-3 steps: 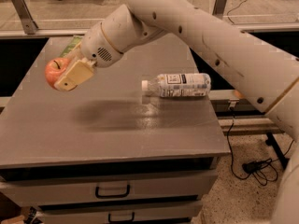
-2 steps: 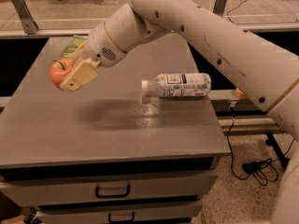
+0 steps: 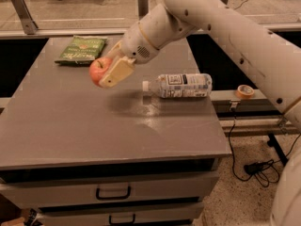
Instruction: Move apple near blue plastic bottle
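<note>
The orange-red apple (image 3: 98,69) is held in my gripper (image 3: 109,73), lifted above the grey table (image 3: 66,126) left of the middle. The cream-coloured fingers (image 3: 116,72) are closed around the apple's right side. The clear plastic bottle (image 3: 181,85) with a white cap and a white label lies on its side on the table, cap pointing left, a short way to the right of the apple. My white arm reaches in from the upper right.
A green snack bag (image 3: 82,50) lies at the table's far left corner. A roll of tape (image 3: 244,91) sits on a ledge right of the table. Drawers are below the tabletop, and cables lie on the floor at the right.
My gripper has carried the apple to the right, from over the table's left side toward the bottle. The green bag, formerly hidden behind the gripper, now shows. The bottle has not moved.
</note>
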